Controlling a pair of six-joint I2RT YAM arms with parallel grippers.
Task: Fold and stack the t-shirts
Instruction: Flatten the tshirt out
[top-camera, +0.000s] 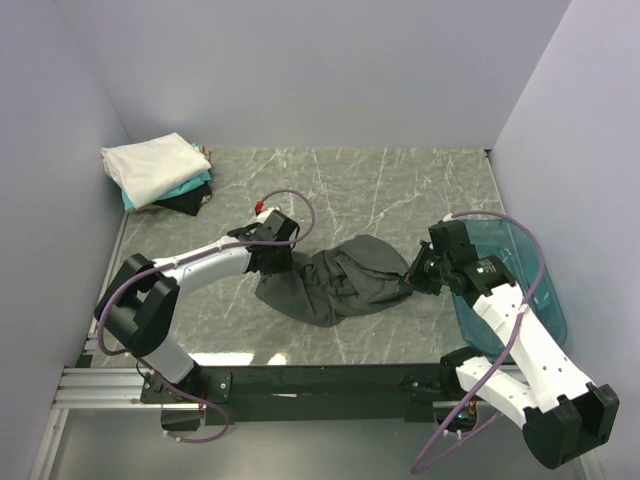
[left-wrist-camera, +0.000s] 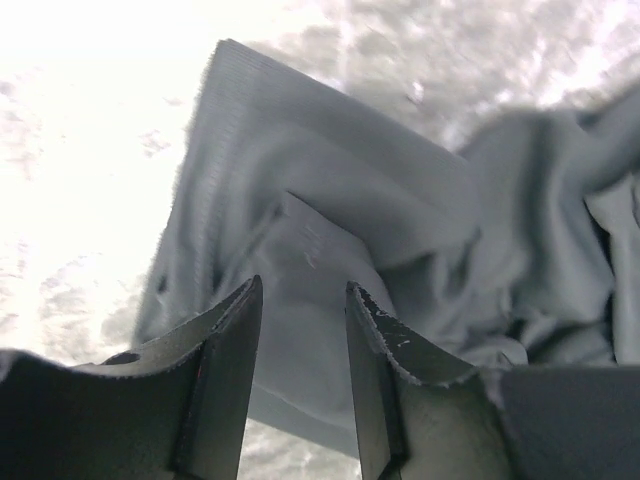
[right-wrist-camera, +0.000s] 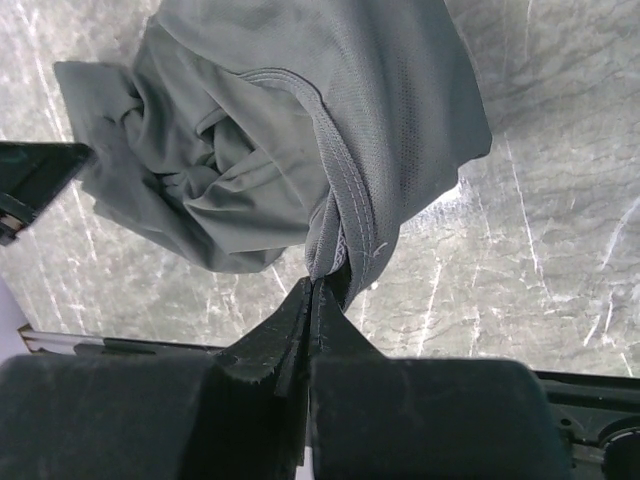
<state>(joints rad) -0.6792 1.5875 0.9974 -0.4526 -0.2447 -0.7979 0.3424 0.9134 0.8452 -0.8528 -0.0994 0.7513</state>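
Your grey shirt (top-camera: 340, 280) lies crumpled in 1 heap on the table (top-camera: 400, 190), near the front edge, between the 2 arms. Your right claw (right-wrist-camera: 315, 290) is pinched tight on a stitched hem at the heap's right side, near the blue tub (top-camera: 530, 290). Your left claw (left-wrist-camera: 303, 290) is at the heap's left end, jaws apart over a fold (whether it touches the cloth is unclear). The stack of folded shirts (top-camera: 158, 172), white on top, sits in the far left corner.

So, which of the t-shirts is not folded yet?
The dark grey t-shirt, crumpled in a heap by itself. The white t-shirt, teal t-shirt and black t-shirt sit folded in one stack at the far left corner.
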